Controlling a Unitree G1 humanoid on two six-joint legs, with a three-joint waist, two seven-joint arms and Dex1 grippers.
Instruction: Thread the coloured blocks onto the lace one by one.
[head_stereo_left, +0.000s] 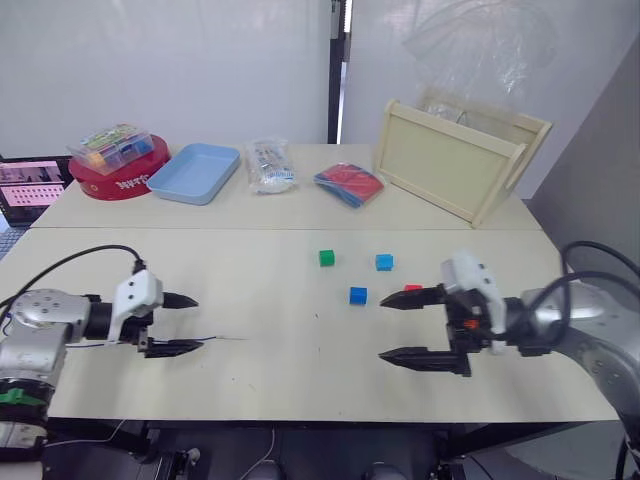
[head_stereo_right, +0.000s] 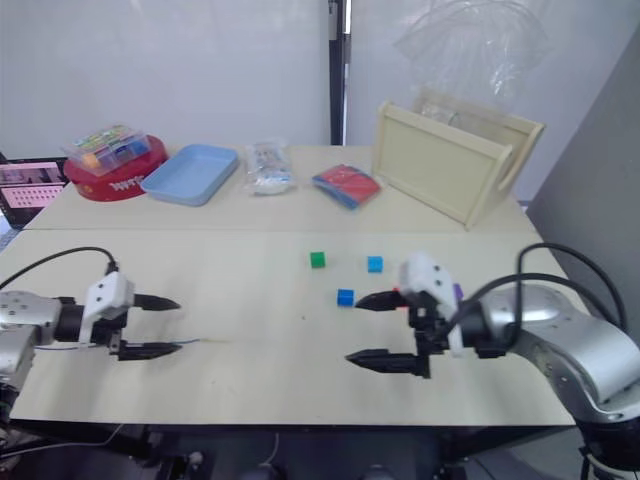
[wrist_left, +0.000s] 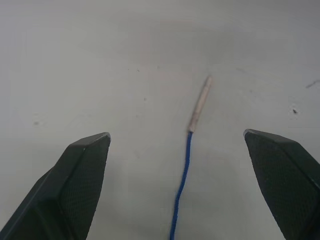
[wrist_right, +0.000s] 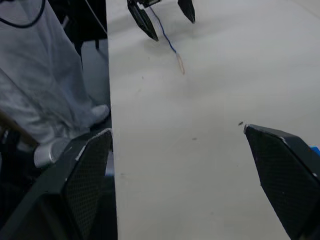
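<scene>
The blue lace (wrist_left: 185, 170) lies flat on the table with its pale stiff tip (wrist_left: 200, 102) pointing away from my left gripper (head_stereo_left: 198, 322). That gripper is open, its fingers on either side of the cord and short of the tip. Toward the right of the table sit the green block (head_stereo_left: 326, 258), the light blue block (head_stereo_left: 384, 262) and the darker blue block (head_stereo_left: 358, 295). The red block (head_stereo_left: 413, 288) peeks out behind the upper finger of my right gripper (head_stereo_left: 382, 330), which is open and holds nothing. The lace (wrist_right: 170, 42) and left gripper (wrist_right: 160, 15) also appear far off in the right wrist view.
Along the back of the table stand a red round tin (head_stereo_left: 105, 182) with a clear box (head_stereo_left: 110, 148) on it, a light blue tray (head_stereo_left: 195, 172), a plastic bag (head_stereo_left: 270, 165), a red and blue packet (head_stereo_left: 349, 184) and a tilted wooden crate (head_stereo_left: 455, 160).
</scene>
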